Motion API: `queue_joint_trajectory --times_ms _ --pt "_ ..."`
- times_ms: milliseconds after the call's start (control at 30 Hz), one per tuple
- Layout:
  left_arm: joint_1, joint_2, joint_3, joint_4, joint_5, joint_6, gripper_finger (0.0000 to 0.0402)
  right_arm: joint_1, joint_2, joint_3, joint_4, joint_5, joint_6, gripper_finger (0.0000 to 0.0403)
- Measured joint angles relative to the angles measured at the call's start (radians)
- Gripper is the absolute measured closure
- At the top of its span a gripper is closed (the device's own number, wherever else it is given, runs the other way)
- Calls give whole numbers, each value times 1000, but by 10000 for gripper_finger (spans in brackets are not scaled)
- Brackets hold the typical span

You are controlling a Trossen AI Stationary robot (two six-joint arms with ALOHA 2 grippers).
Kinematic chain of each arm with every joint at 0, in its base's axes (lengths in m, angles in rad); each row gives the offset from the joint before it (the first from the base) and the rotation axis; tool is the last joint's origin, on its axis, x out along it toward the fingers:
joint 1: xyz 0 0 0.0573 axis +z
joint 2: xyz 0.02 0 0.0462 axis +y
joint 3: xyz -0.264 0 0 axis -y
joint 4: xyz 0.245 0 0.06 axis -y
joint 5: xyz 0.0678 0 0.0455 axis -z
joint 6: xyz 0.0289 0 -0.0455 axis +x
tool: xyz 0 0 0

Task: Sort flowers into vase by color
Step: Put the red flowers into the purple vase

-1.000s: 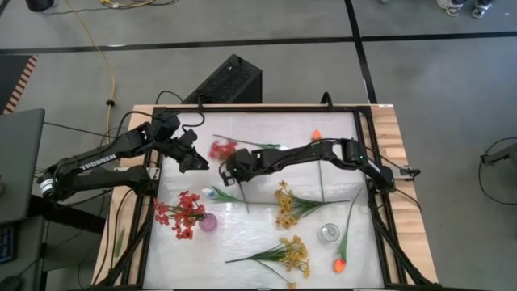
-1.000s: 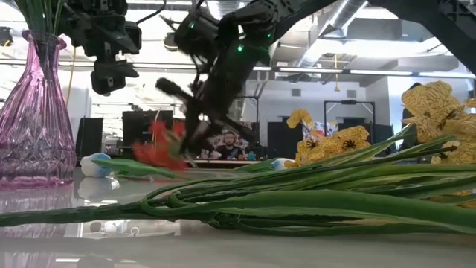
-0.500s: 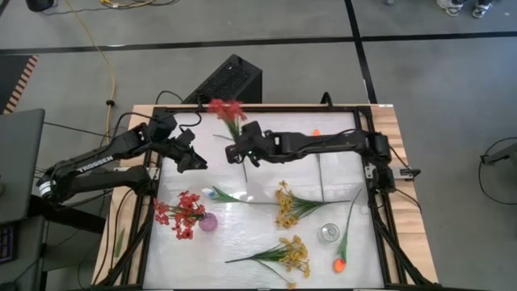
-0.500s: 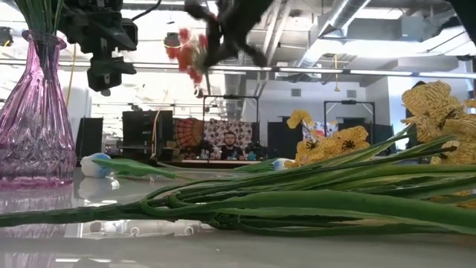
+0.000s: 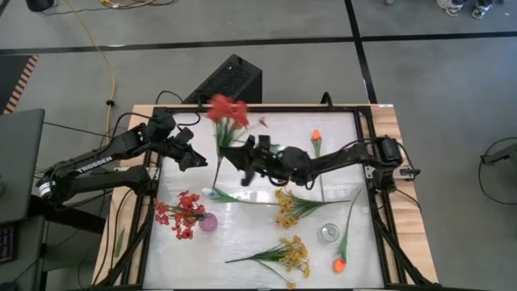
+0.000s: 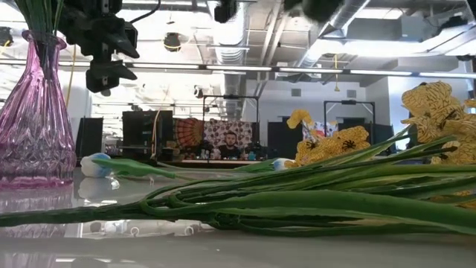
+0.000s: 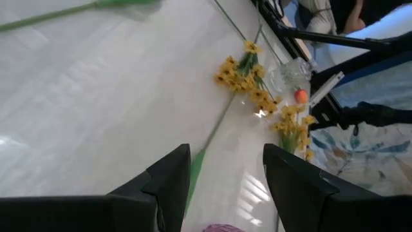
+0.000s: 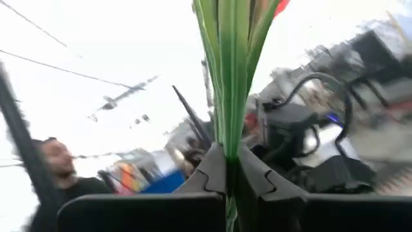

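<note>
My right gripper (image 5: pixel 236 155) is over the middle of the table, raised and shut on a red flower whose blossom (image 5: pixel 228 110) stands high toward the far edge. Its green stem (image 8: pixel 226 77) runs up from the fingers. My left gripper (image 7: pixel 225 187) hangs open at the far left, touching nothing. A purple vase (image 5: pixel 208 222) at the near left holds red flowers (image 5: pixel 181 214). Yellow sprays (image 5: pixel 284 207), orange tulips (image 5: pixel 340 262) and a white bud (image 5: pixel 208 194) lie flat on the table. My right gripper pinches the red flower's green stem (image 8: pixel 225 138) between its two fingers, well below the blossom. The fingers slant upward. The flower is lifted clear of the table, blossom end uppermost and leaning toward the far edge.
A clear glass vase (image 5: pixel 329 233) stands at the near right. A second yellow spray (image 5: pixel 294 255) lies near the front edge and a second orange tulip (image 5: pixel 317 136) at the far right. A black frame (image 5: pixel 365 162) borders the white table. A person sits in the room behind (image 6: pixel 230 141).
My right gripper has risen from the table and tipped from pointing down to slanting upward, staying shut. The red flower, which lay near the table, has been lifted clear and swung upright, its blossom moving up and toward the far edge.
</note>
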Motion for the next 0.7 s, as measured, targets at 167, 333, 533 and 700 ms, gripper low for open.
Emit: queue_joint_trajectory --times_ms 167,333,533,700 --pt "0 3 0 4 -41 0 219 12 91 -48 183 -29 -4 372" --pt "0 3 0 4 -43 -8 219 31 130 -46 233 -54 -35 372" --pt "0 2 0 5 -53 -27 219 47 204 -3 255 -103 -65 370" --pt "0 3 0 4 -53 -42 219 62 269 47 310 -109 -90 370"
